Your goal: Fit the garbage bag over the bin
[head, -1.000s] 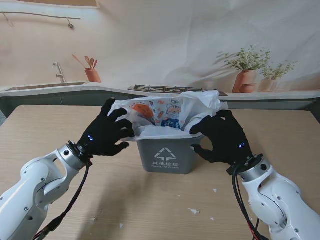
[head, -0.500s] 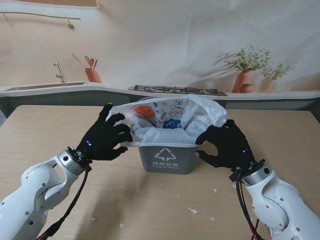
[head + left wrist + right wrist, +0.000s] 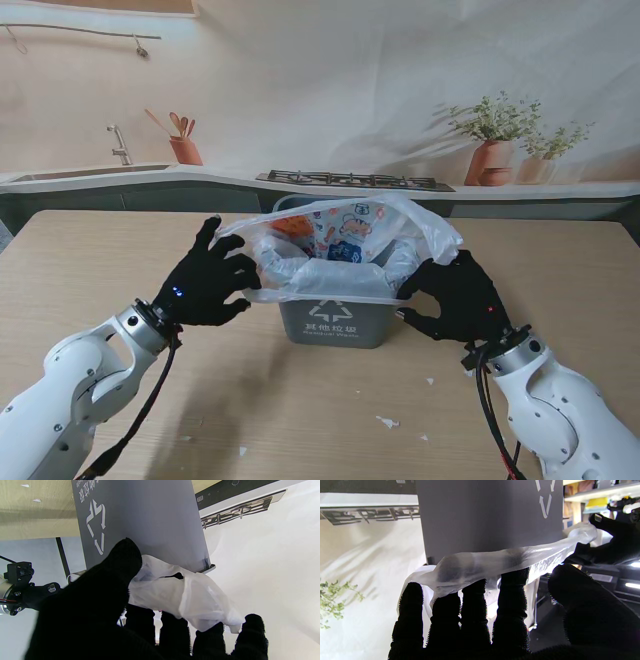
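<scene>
A small grey bin (image 3: pixel 335 318) with a white recycling mark stands mid-table. A thin white garbage bag (image 3: pixel 340 235) billows out of its mouth, its hem stretched around the rim. My left hand (image 3: pixel 207 282) in a black glove is at the bin's left side, fingers closed on the bag's edge (image 3: pixel 175 592). My right hand (image 3: pixel 460 298) holds the hem at the bin's right side; in the right wrist view the film (image 3: pixel 495 562) is drawn taut over its fingertips (image 3: pixel 512 580) against the grey wall (image 3: pixel 482 517).
Small white scraps (image 3: pixel 386 422) lie on the wooden table (image 3: pixel 300 410) nearer to me than the bin. Beyond the table runs a counter with a stove (image 3: pixel 350 180), a sink (image 3: pixel 90 172) and potted plants (image 3: pixel 495 140).
Both hands have moved down and toward me along the bin's sides, pulling the bag's hem lower over the rim. The bag has spread wider across the mouth.
</scene>
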### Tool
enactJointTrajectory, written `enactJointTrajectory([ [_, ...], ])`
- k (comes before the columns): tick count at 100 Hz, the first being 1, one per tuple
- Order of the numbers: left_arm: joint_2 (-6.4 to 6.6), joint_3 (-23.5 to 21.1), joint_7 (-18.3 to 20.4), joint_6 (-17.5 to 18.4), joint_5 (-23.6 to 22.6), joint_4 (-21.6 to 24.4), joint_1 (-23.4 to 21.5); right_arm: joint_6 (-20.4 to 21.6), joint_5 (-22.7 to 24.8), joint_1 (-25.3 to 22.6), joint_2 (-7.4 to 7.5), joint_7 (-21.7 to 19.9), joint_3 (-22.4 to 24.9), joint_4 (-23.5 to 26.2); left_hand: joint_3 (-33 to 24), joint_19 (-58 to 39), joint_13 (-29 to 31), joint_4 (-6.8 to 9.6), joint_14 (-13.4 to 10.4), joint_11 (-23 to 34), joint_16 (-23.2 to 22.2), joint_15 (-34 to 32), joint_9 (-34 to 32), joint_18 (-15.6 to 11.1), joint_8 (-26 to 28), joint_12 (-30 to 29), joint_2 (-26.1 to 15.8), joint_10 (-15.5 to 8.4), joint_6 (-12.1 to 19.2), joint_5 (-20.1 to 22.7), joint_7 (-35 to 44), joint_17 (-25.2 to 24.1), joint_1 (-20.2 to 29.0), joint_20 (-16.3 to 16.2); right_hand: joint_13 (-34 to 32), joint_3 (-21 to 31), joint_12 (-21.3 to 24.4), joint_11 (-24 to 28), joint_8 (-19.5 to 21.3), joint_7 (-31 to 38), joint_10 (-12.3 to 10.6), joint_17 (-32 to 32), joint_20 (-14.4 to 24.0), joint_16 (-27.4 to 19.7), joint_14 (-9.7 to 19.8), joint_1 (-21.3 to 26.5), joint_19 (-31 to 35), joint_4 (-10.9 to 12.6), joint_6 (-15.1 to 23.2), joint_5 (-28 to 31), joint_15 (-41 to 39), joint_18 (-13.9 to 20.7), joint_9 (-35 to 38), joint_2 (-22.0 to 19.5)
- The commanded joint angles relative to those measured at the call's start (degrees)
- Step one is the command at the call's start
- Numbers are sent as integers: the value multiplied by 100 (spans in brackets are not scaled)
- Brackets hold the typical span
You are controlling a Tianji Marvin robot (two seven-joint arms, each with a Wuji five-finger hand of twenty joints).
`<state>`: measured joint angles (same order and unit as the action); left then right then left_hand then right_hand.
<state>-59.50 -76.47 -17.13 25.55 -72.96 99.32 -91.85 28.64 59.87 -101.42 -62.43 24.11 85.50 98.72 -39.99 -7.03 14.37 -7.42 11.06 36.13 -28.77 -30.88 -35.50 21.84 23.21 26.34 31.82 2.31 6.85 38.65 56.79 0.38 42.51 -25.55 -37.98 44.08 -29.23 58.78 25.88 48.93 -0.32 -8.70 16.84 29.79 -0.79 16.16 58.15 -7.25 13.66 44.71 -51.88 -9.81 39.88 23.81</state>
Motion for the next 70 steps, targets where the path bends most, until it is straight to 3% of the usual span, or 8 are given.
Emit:
enactJointTrajectory([
  [1,39,-39,120,-86,8,-116,18,-46,-15,-22,-11,-107,27,-152,-163,56,-4,-211,73,15,-70,-73,127,189,-55,76,86,256,-39,302,427,-36,123,2,-103,56,9,-18,166,744,-31,120,-77,-1,-501,85,-134,-125,245,553,-127,-175,-66,-218],
  [15,37,-9,155,-139,46,-209,71,-42,-199,6,-27,-224,7,-255,-169,18,-5,-213,93,2,-79,-78,173,181,-68,71,90,292,-36,300,435,26,126,-24,-79,61,49,-69,134,717,-22,165,-121,-27,-505,26,-224,-105,105,434,-65,-195,-90,-221],
  [40,34,17,270,-198,114,-276,119,11,-777,8,-93,-517,25,-379,-177,-79,10,-217,138,-137,-87,-81,247,189,-81,-14,94,394,-28,301,446,97,119,-122,161,98,167,-202,351,474,66,262,-180,-47,-514,-166,-481,132,-251,-63,42,-205,-418,-244],
  [45,33,18,279,-199,123,-277,122,48,-899,4,-111,-541,40,-387,-178,-82,7,-218,141,-141,-87,-77,255,190,-82,-20,98,381,-32,296,445,97,118,-130,225,73,193,-245,389,419,81,299,-183,-62,-517,-206,-527,152,-226,-217,90,-210,-494,-257],
  [49,33,22,277,-199,126,-283,129,104,-1016,2,-129,-563,55,-393,-180,-84,7,-217,141,-143,-88,-75,270,187,-84,-27,101,382,-35,294,444,94,119,-141,296,23,260,-304,776,147,84,320,-108,-82,-507,-279,-663,294,-217,-457,175,-210,-608,-263],
  [59,33,38,245,-196,124,-314,158,212,-1391,-9,-188,-621,77,-379,-185,-84,4,-217,137,-139,-90,-74,277,187,-82,-33,99,379,-35,297,449,89,118,-152,495,-61,306,-431,766,-54,116,392,-129,-130,-487,-358,-807,284,-95,-930,313,-204,-898,-218],
  [70,34,56,205,-188,116,-348,187,271,-1811,-31,-263,-628,86,-356,-179,-84,7,-219,130,-132,-92,-74,278,185,-84,-36,100,362,-29,293,447,88,112,-161,579,-173,319,-458,750,-36,216,409,-128,-150,-550,-488,-921,273,-75,-802,373,-227,-974,-146],
])
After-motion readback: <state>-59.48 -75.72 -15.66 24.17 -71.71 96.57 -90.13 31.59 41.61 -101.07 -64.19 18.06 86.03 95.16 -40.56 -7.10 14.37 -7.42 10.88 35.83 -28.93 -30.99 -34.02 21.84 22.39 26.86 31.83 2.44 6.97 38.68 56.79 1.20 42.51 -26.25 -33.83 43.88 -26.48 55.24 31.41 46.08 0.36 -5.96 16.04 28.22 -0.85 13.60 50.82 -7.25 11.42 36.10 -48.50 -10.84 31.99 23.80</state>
